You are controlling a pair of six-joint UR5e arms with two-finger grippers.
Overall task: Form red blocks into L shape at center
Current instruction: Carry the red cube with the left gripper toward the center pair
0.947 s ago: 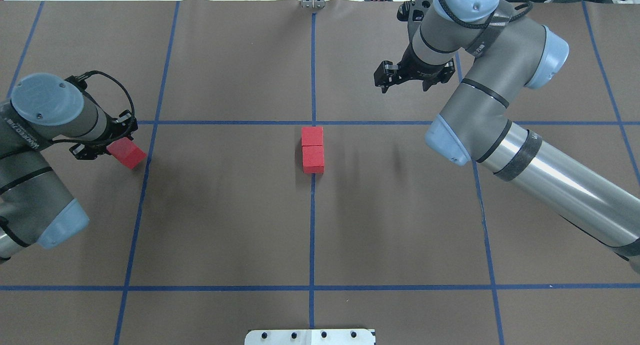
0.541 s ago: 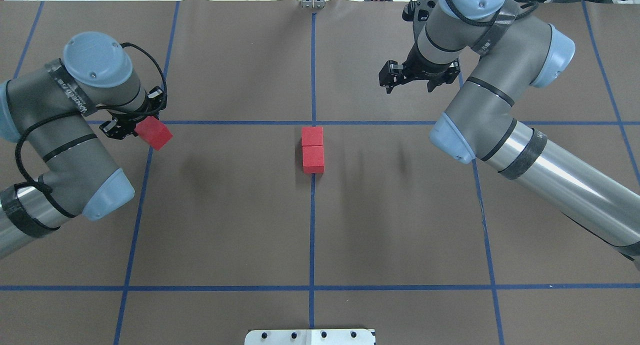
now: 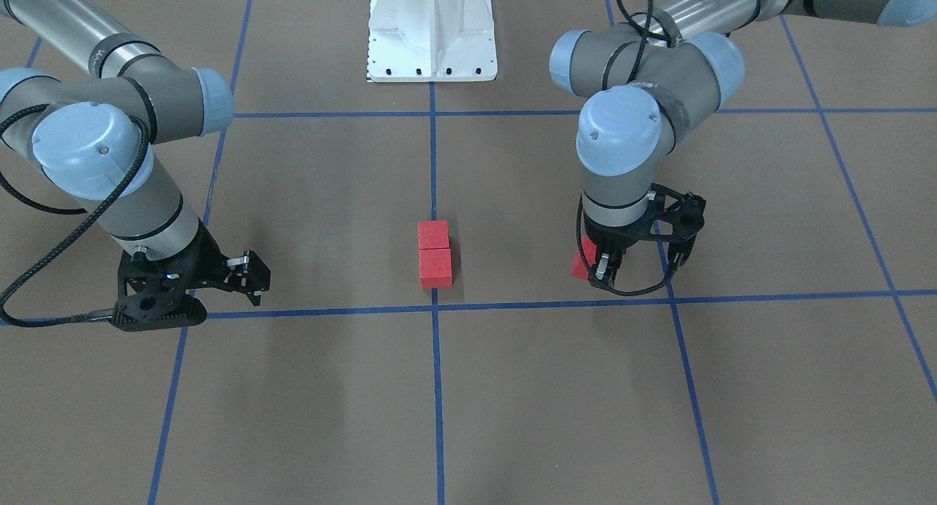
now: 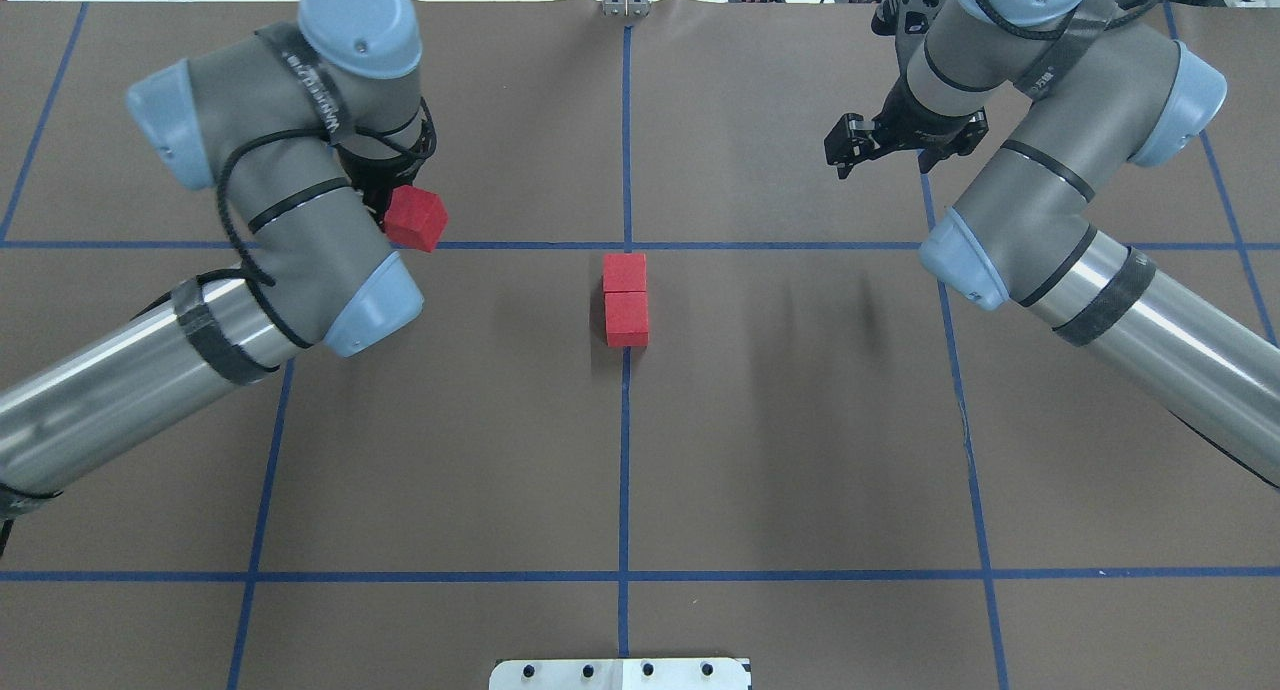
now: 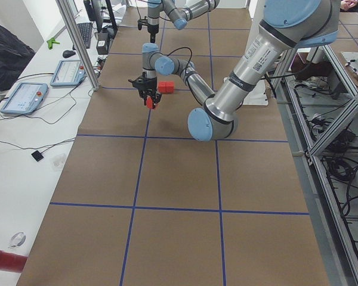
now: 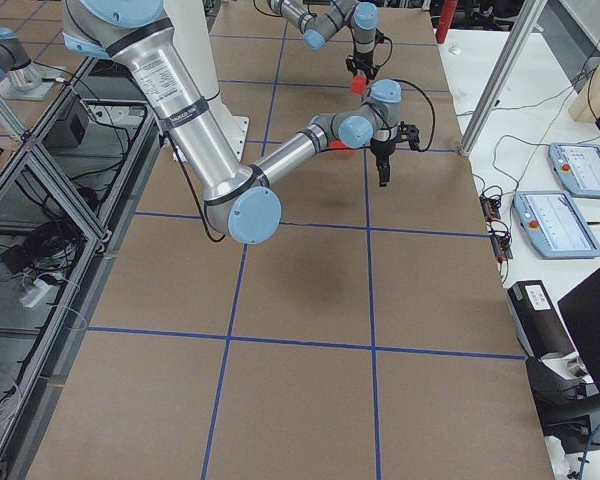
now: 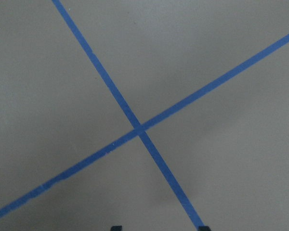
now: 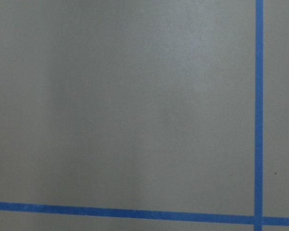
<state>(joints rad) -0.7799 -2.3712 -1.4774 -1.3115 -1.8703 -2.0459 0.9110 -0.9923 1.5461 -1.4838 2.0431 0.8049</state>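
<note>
Two red blocks point(image 4: 626, 295) lie touching in a row along the middle blue line, just on the robot's side of the center crossing point(image 4: 627, 245); they also show in the front view point(image 3: 434, 252). My left gripper point(image 4: 400, 205) is shut on the third red block point(image 4: 415, 218) and holds it off the floor, left of the center. In the front view the left gripper point(image 3: 609, 267) hides most of that block point(image 3: 580, 268). My right gripper point(image 4: 882, 162) is open and empty, far right of the center. The wrist views show only floor and tape.
The white robot base point(image 3: 432, 36) stands at the robot's edge of the brown floor grid. A desk with tablets point(image 5: 24, 95) and a metal post point(image 5: 77, 42) border the far side. The left arm's elbow point(image 4: 370, 305) hangs over the floor left of the two blocks.
My left arm has carried the red block to the right and further from the robot, towards the center. My right gripper has drifted to the right, away from the center, still open.
</note>
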